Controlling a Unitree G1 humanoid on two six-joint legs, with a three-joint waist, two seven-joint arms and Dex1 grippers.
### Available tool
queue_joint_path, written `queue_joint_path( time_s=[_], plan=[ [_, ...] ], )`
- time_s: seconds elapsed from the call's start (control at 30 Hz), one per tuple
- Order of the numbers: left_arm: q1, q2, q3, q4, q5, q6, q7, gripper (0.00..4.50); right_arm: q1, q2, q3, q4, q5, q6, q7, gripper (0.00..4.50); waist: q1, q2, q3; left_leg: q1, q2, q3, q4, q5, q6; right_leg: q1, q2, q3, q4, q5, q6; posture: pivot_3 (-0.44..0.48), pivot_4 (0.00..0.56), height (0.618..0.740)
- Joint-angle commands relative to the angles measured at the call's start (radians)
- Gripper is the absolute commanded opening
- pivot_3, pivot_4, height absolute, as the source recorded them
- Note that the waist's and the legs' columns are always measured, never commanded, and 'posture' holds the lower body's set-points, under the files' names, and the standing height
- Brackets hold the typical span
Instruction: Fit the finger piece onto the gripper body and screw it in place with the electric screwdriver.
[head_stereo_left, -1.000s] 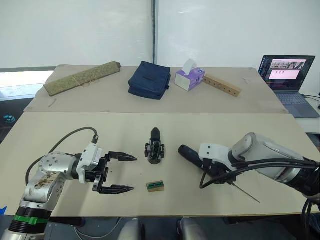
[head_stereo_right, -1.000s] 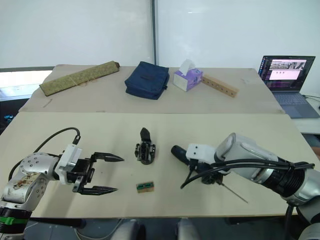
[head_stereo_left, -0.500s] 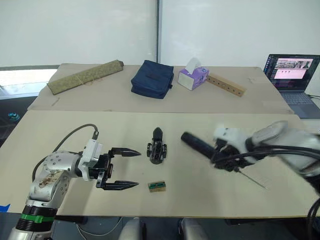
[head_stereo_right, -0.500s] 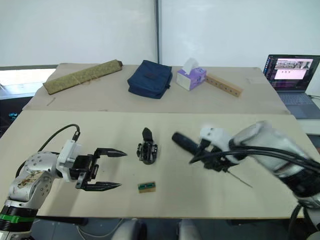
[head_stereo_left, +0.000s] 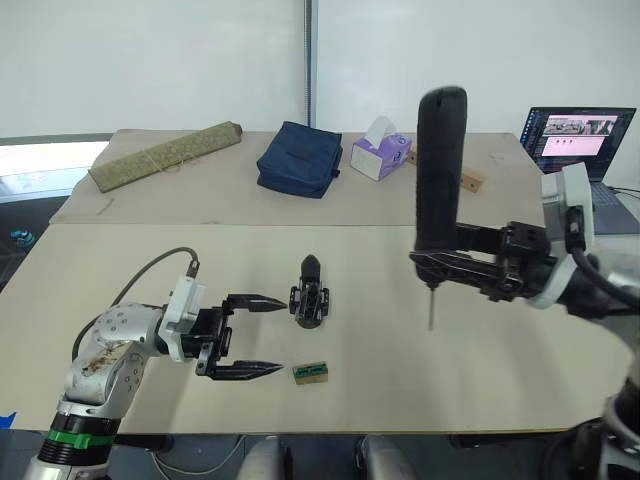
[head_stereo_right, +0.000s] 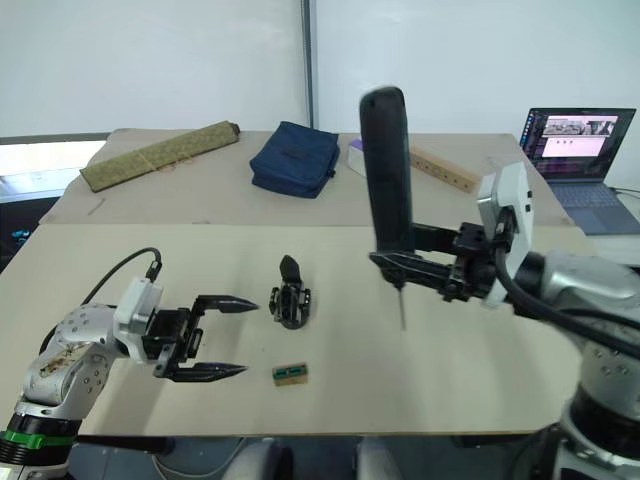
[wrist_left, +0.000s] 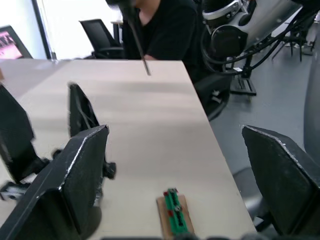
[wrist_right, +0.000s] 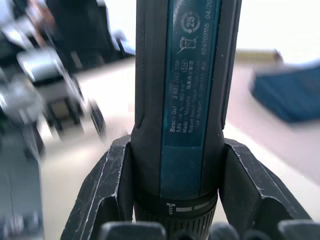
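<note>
Landmark: gripper body (head_stereo_left: 311, 304), sitting mid-counter (head_stereo_left: 400, 370), a pointed black piece sticking up from it on the far side. Can't tell if that's the finger piece already seated or a fixed finger; no loose wedge visible anywhere near it.

Right end effector (head_stereo_left: 447, 266) is pinching the electric screwdriver (head_stereo_left: 440, 175) around the lower end of the handle. Tool is upright, bit pointing down, lifted clear of the counter and well to the right of the gripper body. Right wrist view confirms both fingers pressed against the handle sides.

Left end effector (head_stereo_left: 260, 336) is spread wide, holding nothing, low over the counter just left of the gripper body. Upper fingertip is near the body, not touching as far as I can see.

Small green-and-brown block (head_stereo_left: 311, 372) lies just in front of the gripper body, near the lower left fingertip.

Step in hand, my read: driver picked up and staged; screwing not started.

Next move calls for the left to close on and steady the gripper body, then the right to carry the bit over and down onto the screw hole. Bit is thin and long, alignment will be fiddly.
</note>
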Motion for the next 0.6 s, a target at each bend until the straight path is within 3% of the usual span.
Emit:
queue_joint_path(
  time_s=[0.03, 0.13, 0.27, 0.6],
  plan=[
    [0.024, -0.002, 0.034, 0.004, 0.016, -0.050, 0.011, 4.50, 0.041, 0.076, 0.057, -0.123, 0.039, -0.206, 0.014, 1.93, 0.002, 0.000, 0.000, 0.000, 0.000, -0.001, 0.000, 0.000, 0.000, 0.000, -0.001, -0.001, 0.000, 0.000, 0.000, 0.000, 0.150, 0.740],
    [0.083, -0.007, 0.042, 0.037, 0.064, -0.116, 0.023, 4.50, 0.088, 0.166, 0.195, -0.126, -0.080, -0.408, 0.049, 1.93, 0.000, 0.000, 0.000, 0.000, 0.000, 0.000, 0.000, 0.000, 0.000, 0.001, -0.003, -0.001, -0.001, 0.000, 0.000, 0.000, 0.150, 0.740],
    [0.140, -0.032, 0.038, 0.121, 0.141, -0.212, 0.058, 4.50, 0.162, 0.185, 0.413, -0.022, -0.278, -0.686, 0.198, 1.93, -0.002, 0.001, 0.000, 0.003, -0.001, 0.001, 0.000, 0.000, 0.000, 0.003, -0.003, -0.001, -0.002, 0.000, 0.000, 0.000, 0.150, 0.740],
    [0.098, -0.093, -0.064, 0.210, 0.251, -0.280, 0.111, 4.50, 0.161, 0.255, 0.588, 0.271, -0.389, -1.026, 0.358, 1.93, 0.001, 0.001, 0.000, 0.004, -0.001, 0.001, 0.000, 0.001, -0.002, 0.003, -0.002, -0.001, 0.001, 0.000, 0.000, 0.000, 0.150, 0.740]
  ],
)
